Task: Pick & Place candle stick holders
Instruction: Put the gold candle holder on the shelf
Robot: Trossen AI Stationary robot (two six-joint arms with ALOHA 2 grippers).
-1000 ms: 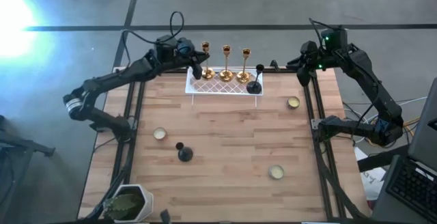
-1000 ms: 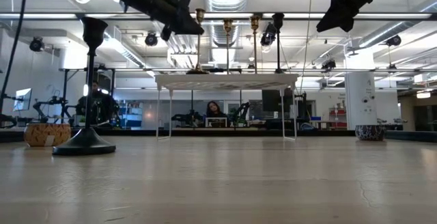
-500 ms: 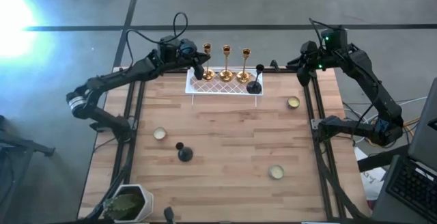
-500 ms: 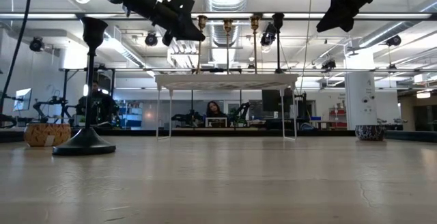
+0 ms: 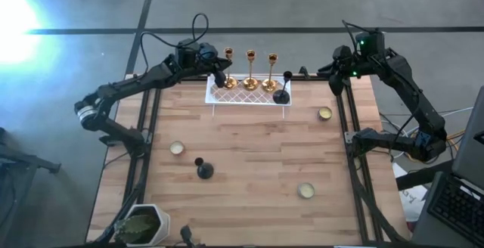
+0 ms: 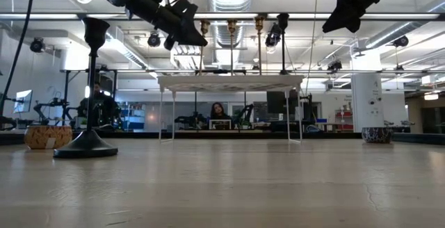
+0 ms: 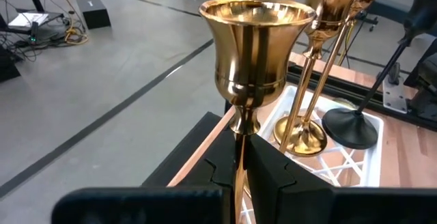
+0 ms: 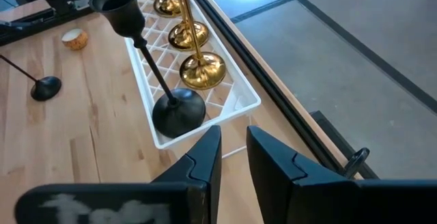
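Note:
Three gold candle stick holders stand in a row over the white lattice tray [image 5: 249, 91] at the table's far edge. My left gripper [image 7: 240, 157] is shut on the leftmost one [image 7: 256, 46]. A black holder [image 5: 282, 94] stands on the tray's right end. A second black one [image 5: 204, 170] stands on the table near the front left. Low cream cups [image 5: 177, 148], [image 5: 324, 113], [image 5: 305, 190] sit on the wood. My right gripper [image 8: 233, 157] hangs just to the right of the tray, slightly open, with nothing between its fingers. My left gripper pinches the leftmost gold holder's thin stem [image 7: 238, 142], just under its cup, between its two fingers [image 7: 270, 173]. The fingers come nearly level from the table's left and lie across the stem. The holder stays upright; its base rests on the tray.
A white pot with a green plant [image 5: 144, 224] stands at the front left corner. Black rails [image 5: 352, 150] run along the table's sides. The middle of the wooden top [image 5: 257, 146] lies bare. People and other robot stations show in the room beyond.

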